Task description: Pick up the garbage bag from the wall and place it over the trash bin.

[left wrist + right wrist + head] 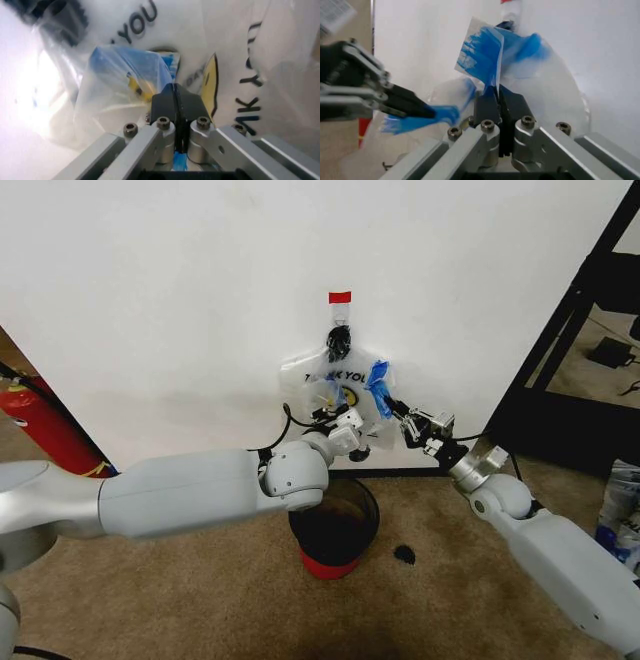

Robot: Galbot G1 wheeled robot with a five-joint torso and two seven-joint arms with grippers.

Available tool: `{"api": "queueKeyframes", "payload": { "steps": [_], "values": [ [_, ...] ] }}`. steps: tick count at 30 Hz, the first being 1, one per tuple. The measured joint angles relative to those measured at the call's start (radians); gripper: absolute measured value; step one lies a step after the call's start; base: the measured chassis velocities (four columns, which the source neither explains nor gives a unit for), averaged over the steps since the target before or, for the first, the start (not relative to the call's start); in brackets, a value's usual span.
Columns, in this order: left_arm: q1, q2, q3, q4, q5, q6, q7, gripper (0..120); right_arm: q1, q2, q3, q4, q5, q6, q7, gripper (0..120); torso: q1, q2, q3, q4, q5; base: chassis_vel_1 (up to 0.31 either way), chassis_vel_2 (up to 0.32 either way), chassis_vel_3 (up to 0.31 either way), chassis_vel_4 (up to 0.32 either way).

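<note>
The garbage bag (322, 376), see-through with dark lettering and blue patches, hangs on the white wall (180, 300) from a black hook (339, 340) under a red tape tab (340, 297). My left gripper (345, 420) is shut on a blue patch at the bag's lower left; in the left wrist view its jaws (175, 88) meet with the bag's plastic (240, 56) around them. My right gripper (402, 416) is shut on the blue patch at the bag's right edge (485, 56). The trash bin (366, 518), black mesh with a red base, stands on the carpet directly below.
A red fire extinguisher (40, 425) leans by the wall at the left. A black shelf frame (575, 310) stands at the right. A small dark scrap (405, 554) lies on the carpet beside the bin. A black baseboard runs along the wall's foot.
</note>
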Motion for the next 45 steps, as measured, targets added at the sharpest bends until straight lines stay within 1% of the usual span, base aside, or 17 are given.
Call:
{"api": "queueKeyframes", "payload": {
  "steps": [2,3,4,5,7,8,11,13,14,16,19,20,21,27,28,36,45],
  "values": [
    [0.064,0.016,-0.082,-0.024,-0.014,-0.018,0.001,0,-0.018,0.0,0.007,0.005,0.038,0.0,0.01,0,0.0,0.0,0.0,0.0001,-0.0002,0.0,0.0,0.0,0.0],
    [0.144,0.028,-0.199,-0.039,-0.017,-0.066,0.019,0,-0.042,-0.003,0.017,0.019,0.087,-0.009,0.02,0,0.0,0.0,0.0,0.0001,-0.0001,0.0,0.0,0.0,0.0],
    [0.144,0.028,-0.199,-0.039,-0.017,-0.066,0.019,0,-0.042,-0.003,0.017,0.019,0.087,-0.009,0.02,0,0.0,0.0,0.0,0.0001,-0.0001,0.0,0.0,0.0,0.0],
    [0.173,0.03,-0.24,-0.042,-0.017,-0.084,0.026,0,-0.05,-0.004,0.022,0.025,0.103,-0.012,0.021,0,0.0,0.0,0.0,0.0001,0.0001,0.0,0.0,0.0,0.0],
    [0.295,0.026,-0.377,-0.054,-0.019,-0.166,0.052,0,-0.088,-0.012,0.045,0.052,0.161,-0.026,0.024,0,0.0,0.0,0.0,0.0003,-0.0005,0.0,0.0,0.0,0.0],
    [0.335,0.022,-0.414,-0.056,-0.019,-0.203,0.061,0,-0.105,-0.014,0.052,0.064,0.18,-0.032,0.027,0,0.0,0.0,0.0,0.0,-0.0004,0.0,0.0,0.0,0.0],
    [0.518,-0.019,-0.552,-0.054,0.008,-0.393,0.113,0,-0.165,-0.017,0.083,0.108,0.233,-0.047,0.041,0,0.0,0.0,0.0,-0.0002,-0.0006,0.0,0.0,0.0,0.0],
    [0.547,-0.027,-0.578,-0.054,0.015,-0.418,0.125,0,-0.178,-0.016,0.09,0.119,0.241,-0.049,0.043,0,0.0,0.0,0.0,-0.0003,-0.0011,0.0,0.0,0.0,0.0],
    [0.637,-0.053,-0.66,-0.056,0.037,-0.478,0.162,0,-0.205,-0.014,0.104,0.142,0.257,-0.055,0.051,0,0.0,0.0,0.0,-0.0002,0.0003,0.0,0.0,0.0,0.0],
    [0.715,-0.072,-0.719,-0.064,0.064,-0.517,0.201,0,-0.231,-0.012,0.119,0.162,0.262,-0.057,0.059,0,0.0,0.0,0.0,0.0001,-0.0006,0.0,0.0,0.0,0.0],
    [0.802,-0.089,-0.778,-0.086,0.116,-0.559,0.256,0,-0.264,-0.01,0.137,0.191,0.262,-0.057,0.069,0,0.0,0.0,0.0,0.0003,0.0003,0.0,0.0,0.0,0.0],
    [0.839,-0.095,-0.8,-0.102,0.132,-0.568,0.271,0,-0.285,-0.01,0.148,0.211,0.261,-0.057,0.075,0,0.0,0.0,0.0,0.0001,-0.0003,0.0,0.0,0.0,0.0],
    [0.839,-0.095,-0.8,-0.102,0.132,-0.568,0.271,0,-0.285,-0.01,0.148,0.211,0.261,-0.057,0.075,0,0.0,0.0,0.0,0.0001,-0.0003,0.0,0.0,0.0,0.0],
    [0.997,-0.1,-0.902,-0.186,0.183,-0.576,0.309,0,-0.435,-0.014,0.238,0.31,0.211,-0.056,0.086,0,0.0,0.0,0.0,0.0003,-0.0002,0.0,0.0,0.0,0.0],
    [0.997,-0.1,-0.902,-0.186,0.183,-0.576,0.309,0,-0.435,-0.014,0.238,0.31,0.211,-0.056,0.086,0,0.0,0.0,0.0,0.0003,-0.0002,0.0,0.0,0.0,0.0],
    [1.178,-0.092,-0.974,-0.285,0.263,-0.577,0.334,0,-0.63,-0.016,0.341,0.365,0.108,-0.02,0.018,0,0.0,0.0,0.0,0.0,-0.0002,0.0,0.0,0.0,0.0],
    [1.291,-0.125,-1.007,-0.366,0.328,-0.584,0.347,0,-0.709,-0.008,0.388,0.419,0.054,0.012,-0.009,0,0.0,0.0,0.0,0.0002,-0.0001,0.0,0.0,0.0,0.0]
  ]
}}
